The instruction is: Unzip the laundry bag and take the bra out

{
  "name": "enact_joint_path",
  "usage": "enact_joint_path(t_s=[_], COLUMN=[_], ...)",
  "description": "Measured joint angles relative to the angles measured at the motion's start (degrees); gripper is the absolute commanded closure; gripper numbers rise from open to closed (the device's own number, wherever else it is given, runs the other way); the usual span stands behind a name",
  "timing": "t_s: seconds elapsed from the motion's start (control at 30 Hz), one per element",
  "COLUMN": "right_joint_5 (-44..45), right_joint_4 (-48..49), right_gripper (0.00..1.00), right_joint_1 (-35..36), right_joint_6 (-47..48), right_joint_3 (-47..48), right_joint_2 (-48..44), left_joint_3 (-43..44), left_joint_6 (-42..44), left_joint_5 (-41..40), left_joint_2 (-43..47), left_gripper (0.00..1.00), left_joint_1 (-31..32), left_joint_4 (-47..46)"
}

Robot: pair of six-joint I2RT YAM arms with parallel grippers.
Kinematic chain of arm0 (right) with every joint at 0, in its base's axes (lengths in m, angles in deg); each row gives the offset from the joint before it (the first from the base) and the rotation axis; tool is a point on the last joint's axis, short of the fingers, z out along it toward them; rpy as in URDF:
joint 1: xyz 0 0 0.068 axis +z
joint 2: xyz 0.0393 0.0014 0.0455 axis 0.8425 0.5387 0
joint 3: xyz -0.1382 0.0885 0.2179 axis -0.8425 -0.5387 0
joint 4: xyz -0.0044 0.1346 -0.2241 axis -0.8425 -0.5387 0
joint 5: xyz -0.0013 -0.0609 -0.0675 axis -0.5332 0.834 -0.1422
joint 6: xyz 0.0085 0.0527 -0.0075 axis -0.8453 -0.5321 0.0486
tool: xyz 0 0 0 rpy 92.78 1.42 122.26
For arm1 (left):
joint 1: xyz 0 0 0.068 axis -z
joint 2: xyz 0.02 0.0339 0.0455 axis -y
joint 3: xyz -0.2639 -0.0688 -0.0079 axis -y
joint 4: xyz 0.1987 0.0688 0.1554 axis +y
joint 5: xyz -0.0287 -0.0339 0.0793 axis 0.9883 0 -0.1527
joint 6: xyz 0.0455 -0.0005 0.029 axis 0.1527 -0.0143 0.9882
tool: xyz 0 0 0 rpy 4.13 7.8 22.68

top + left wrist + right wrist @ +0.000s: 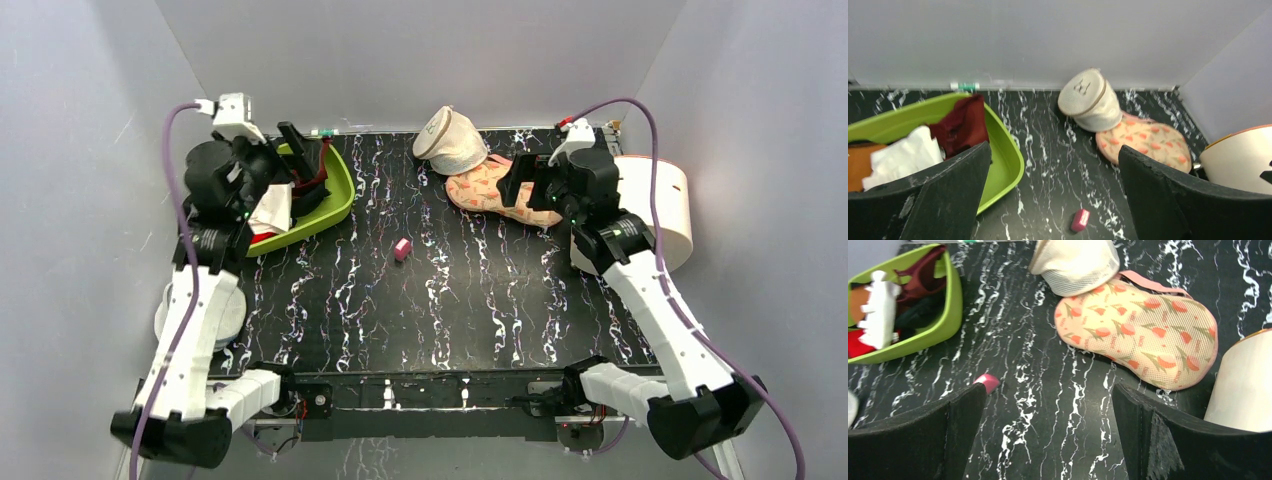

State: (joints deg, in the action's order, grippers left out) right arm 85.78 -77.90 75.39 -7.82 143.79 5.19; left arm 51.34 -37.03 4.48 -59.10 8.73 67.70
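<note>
Approach stage: right gripper (1049, 390) hovers wide open, empty, near the unopened laundry bag (1143, 335); next move probably calls for pinching its zip pull, unseen here.

L arm (188, 340) & R arm (660, 300): white links, black joints/bases, purple cable (167, 150) on each; tool fingers (1173, 440) matte black, scuffed, wedge-shaped.

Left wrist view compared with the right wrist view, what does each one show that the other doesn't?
Only the left wrist: the grey back wall and the round label on the cream pouch. Only the right wrist: a bright red item in the green tray. Both: that tray and pouch, the laundry bag, the small pink object and the white cylinder.
</note>
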Motion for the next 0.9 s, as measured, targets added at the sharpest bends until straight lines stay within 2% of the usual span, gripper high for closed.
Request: enact_joint_path(t_s=[0.2, 0.4, 0.7, 0.9], right_joint_5=[4.09, 5.42, 4.22, 1.84], right_joint_4=[3.06, 6.91, 9.22, 8.31], right_gripper=[0.02, 0.02, 0.02, 0.02], right_joint_1=[0.0, 0.0, 0.0, 0.0], right_joint_6=[-1.01, -2.95, -3.72, -2.86], right_joint_3=[-1.77, -2.21, -1.81, 6.21], right_joint_2=[5.44, 7.85, 13.18, 24.79], left_joint_3=[-3.72, -6.69, -10.49, -12.83], left_joint_6=[-0.66, -0.59, -0.85, -0.74], left_joint_5=[3.98, 6.8, 10.75, 12.92], left_joint_2=[-9.88, -15.96, -17.27, -17.4], left_gripper=[0.02, 0.02, 0.02, 0.02], left_joint_1=[-1.11, 0.15, 2.73, 3.19], left_joint_4=[-2.93, -5.05, -10.95, -14.53])
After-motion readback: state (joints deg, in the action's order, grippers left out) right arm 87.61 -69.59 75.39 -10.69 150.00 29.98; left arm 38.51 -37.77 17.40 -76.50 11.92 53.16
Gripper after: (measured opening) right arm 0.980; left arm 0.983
